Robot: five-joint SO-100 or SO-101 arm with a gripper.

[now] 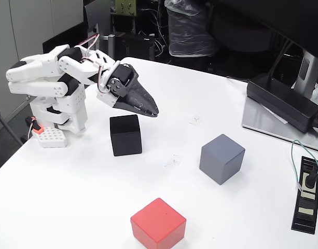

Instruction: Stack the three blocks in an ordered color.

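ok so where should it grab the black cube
Probably from above, closing on two opposite vertical faces of the black cube. It sits flat on the table with free space on all sides, and the end effector hangs just above its top.

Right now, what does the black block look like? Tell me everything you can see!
The black block is a plain cube with a dull, matte surface and sharp edges, with no marks or stickers showing. It sits flat and upright on the white table, nearly square to the camera, so one side and its top show. Nothing is stacked on it. The gripper hangs just above its top, pointing down to the right, and seems not to touch it.
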